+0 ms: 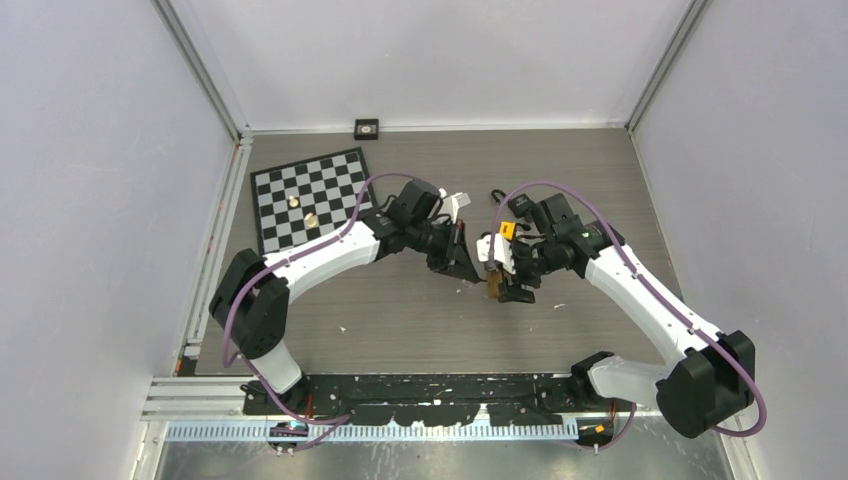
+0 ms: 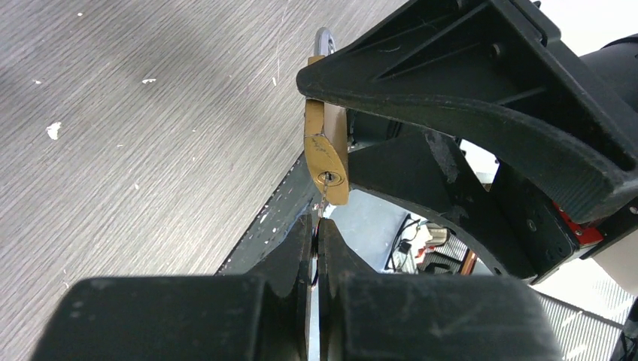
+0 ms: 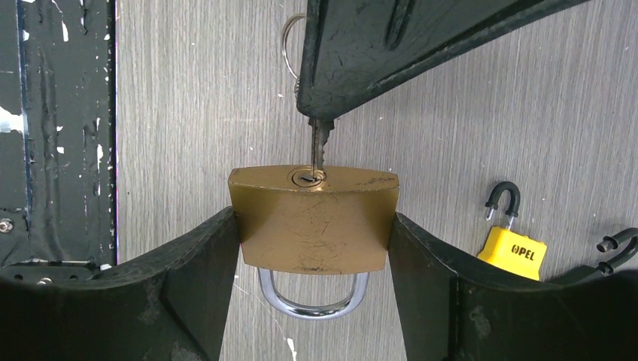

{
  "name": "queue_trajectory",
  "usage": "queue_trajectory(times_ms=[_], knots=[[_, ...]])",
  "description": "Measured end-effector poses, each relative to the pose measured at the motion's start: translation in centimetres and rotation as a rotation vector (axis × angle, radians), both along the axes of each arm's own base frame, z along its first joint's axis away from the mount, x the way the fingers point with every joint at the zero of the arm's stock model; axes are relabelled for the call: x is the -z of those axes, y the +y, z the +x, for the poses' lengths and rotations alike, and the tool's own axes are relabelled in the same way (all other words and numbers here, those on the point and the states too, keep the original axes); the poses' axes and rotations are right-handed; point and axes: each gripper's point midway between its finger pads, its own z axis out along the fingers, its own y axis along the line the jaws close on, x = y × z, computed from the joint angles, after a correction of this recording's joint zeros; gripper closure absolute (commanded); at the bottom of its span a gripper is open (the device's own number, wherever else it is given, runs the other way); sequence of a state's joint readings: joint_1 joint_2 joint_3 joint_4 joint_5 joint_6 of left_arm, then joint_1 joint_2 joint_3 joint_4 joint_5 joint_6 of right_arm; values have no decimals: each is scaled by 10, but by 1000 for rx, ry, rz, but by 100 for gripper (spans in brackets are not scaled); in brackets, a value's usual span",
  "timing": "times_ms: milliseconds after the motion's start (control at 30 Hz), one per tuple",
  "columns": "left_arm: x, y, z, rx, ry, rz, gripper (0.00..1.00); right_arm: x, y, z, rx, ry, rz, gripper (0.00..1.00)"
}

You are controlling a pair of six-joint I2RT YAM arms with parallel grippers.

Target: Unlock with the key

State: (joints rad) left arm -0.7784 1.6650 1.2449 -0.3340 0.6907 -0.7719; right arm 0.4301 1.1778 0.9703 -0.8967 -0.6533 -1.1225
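A brass padlock (image 3: 312,218) is clamped by its two sides in my right gripper (image 3: 314,226), held above the table; its steel shackle (image 3: 312,302) is closed and points back toward the wrist. My left gripper (image 2: 317,226) is shut on a small silver key (image 3: 320,147). The key's blade tip sits in the keyhole on the padlock's bottom face. In the left wrist view the padlock (image 2: 327,150) shows edge-on, straight ahead of my shut fingertips. From the top view both grippers meet mid-table around the padlock (image 1: 493,287).
A yellow padlock (image 3: 515,252) with a black shackle lies on the table just behind the right gripper. A checkerboard (image 1: 310,200) with two small round pieces lies at the back left. A small black box (image 1: 367,127) sits by the back wall.
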Motion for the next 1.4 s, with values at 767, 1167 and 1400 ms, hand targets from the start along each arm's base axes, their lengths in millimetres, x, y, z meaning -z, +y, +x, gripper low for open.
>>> queue_trajectory(times_ms=[767, 1167, 1400], knots=[[-22, 1, -6, 165, -140, -52, 100, -8, -1, -32, -115, 12, 13, 100], [-64, 29, -47, 458, -299, -155, 100, -47, 17, -60, -231, 59, 119, 100], [-85, 48, -63, 570, -432, -196, 100, -52, 17, -76, -282, 100, 139, 100]])
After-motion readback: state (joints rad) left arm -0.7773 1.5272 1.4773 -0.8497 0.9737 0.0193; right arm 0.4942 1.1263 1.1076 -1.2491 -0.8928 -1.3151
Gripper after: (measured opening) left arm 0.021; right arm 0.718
